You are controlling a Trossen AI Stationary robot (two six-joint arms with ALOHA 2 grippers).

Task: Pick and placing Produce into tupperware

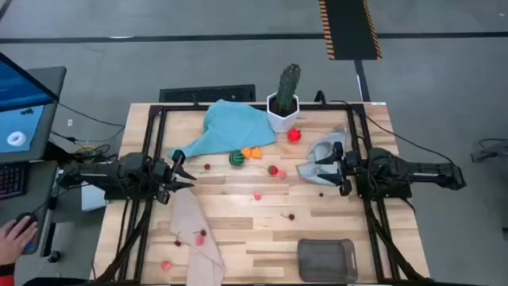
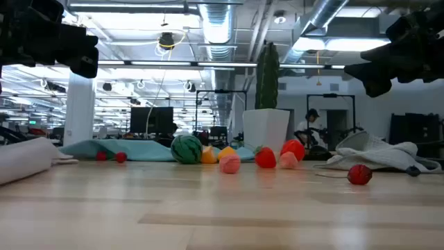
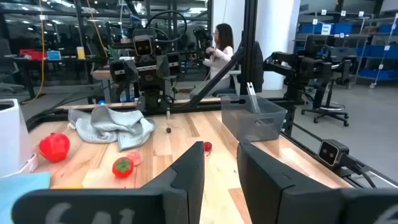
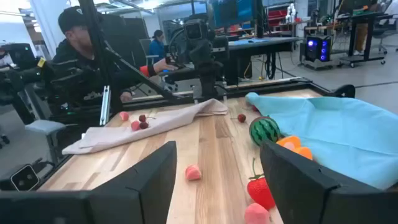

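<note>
The produce lies scattered on the wooden table. A green striped ball (image 1: 236,158) and orange pieces (image 1: 251,152) rest at the teal cloth's edge. A red fruit (image 1: 294,135) sits by the cactus pot, and a strawberry (image 1: 273,170) and small pink and red pieces (image 1: 258,195) lie mid-table. More pieces (image 1: 198,236) rest on a beige cloth. The clear tupperware (image 1: 326,260) stands at the near edge, right of centre. My left gripper (image 1: 181,171) is open above the table's left side. My right gripper (image 1: 340,168) is partly open above the right side, beside a grey cloth. They face each other.
A tall cactus in a white pot (image 1: 284,103) stands at the far edge. A teal cloth (image 1: 226,127) lies far left of it, a grey cloth (image 1: 321,155) on the right and a beige cloth (image 1: 197,238) near left. A person's hand (image 1: 16,234) rests off the table's left.
</note>
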